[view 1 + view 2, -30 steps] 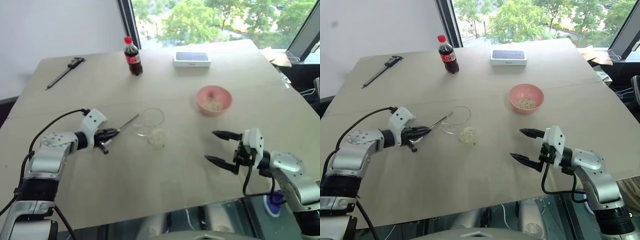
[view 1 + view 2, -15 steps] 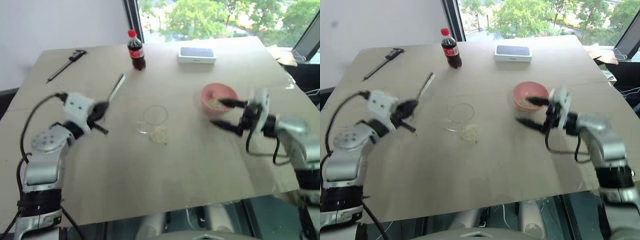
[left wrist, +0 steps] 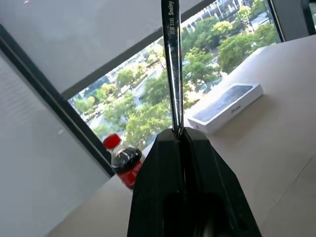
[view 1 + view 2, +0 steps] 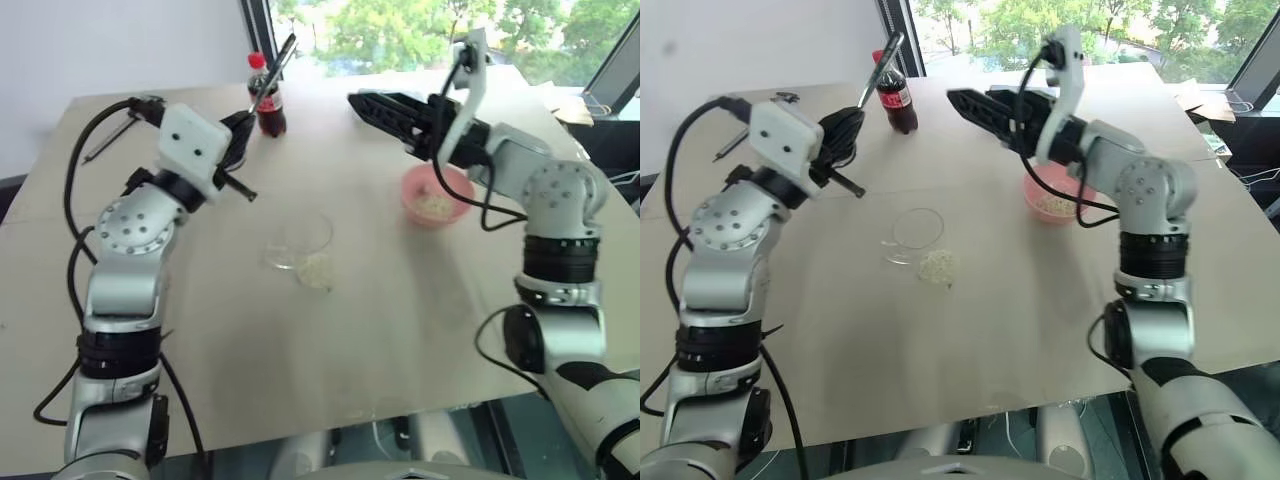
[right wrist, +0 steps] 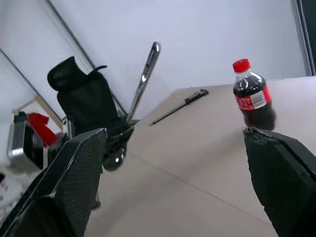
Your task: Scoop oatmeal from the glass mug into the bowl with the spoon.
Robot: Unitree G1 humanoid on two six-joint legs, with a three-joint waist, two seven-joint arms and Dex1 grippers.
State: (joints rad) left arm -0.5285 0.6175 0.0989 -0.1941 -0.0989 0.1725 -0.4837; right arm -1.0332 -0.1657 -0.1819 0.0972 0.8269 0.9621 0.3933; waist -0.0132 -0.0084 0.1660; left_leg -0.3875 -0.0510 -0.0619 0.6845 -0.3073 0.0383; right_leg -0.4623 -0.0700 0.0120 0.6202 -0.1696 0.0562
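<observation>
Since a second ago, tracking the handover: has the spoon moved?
Yes. The spoon, clamped in the left gripper, rose from beside the glass mug to the cola bottle.

From the head, our two eye views look down over the counter (image 4: 400,330) from nearly one spot. Our left wrist view looks up along the spoon (image 3: 170,64) to the window. Both wrist views share the cola bottle (image 5: 253,96).

Table (image 4: 420,330) with mug (image 4: 303,241), bowl (image 4: 432,195), bottle (image 4: 266,103)
</observation>
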